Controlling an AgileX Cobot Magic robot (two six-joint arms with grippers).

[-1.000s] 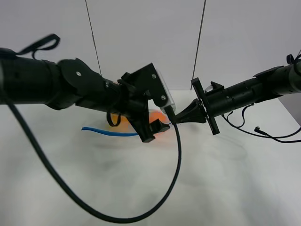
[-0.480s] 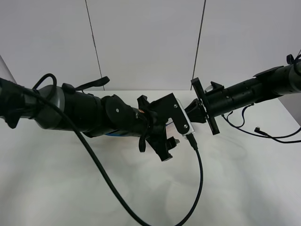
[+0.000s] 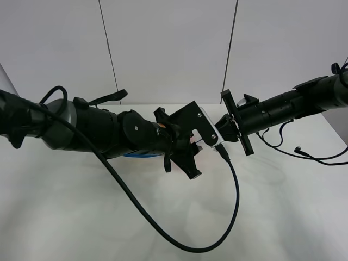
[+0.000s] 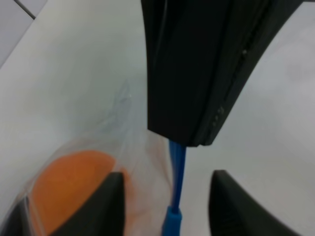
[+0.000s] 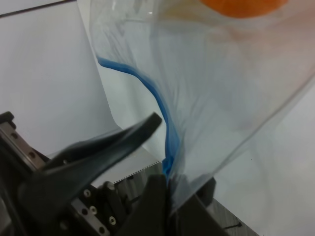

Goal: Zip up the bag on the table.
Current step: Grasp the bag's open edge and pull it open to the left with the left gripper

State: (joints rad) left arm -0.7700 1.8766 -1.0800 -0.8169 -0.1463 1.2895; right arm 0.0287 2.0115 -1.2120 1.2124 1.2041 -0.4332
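The bag [image 5: 216, 83] is clear plastic with a blue zipper strip [image 5: 158, 105] and an orange fruit [image 5: 241, 6] inside. My right gripper [image 5: 167, 181] is shut on the bag's end, right at the strip. In the left wrist view the zipper strip [image 4: 176, 169] runs between the two fingers of my left gripper [image 4: 170, 206]; the jaws stand apart on either side of it, with gaps showing. An orange fruit [image 4: 69, 184] lies beside it. In the high view my left gripper [image 3: 187, 163] sits close to my right gripper [image 3: 220, 135], and the left arm hides most of the bag [image 3: 138, 155].
The white table [image 3: 81, 217] stretches wide around both arms. A black cable [image 3: 217, 239] from the left wrist loops down onto the tabletop in front. Thinner cables [image 3: 304, 155] lie at the right edge. A grey wall stands behind.
My left gripper has slid right along the bag toward the right gripper, and its jaws have narrowed around the zipper strip. The right arm has stayed put.
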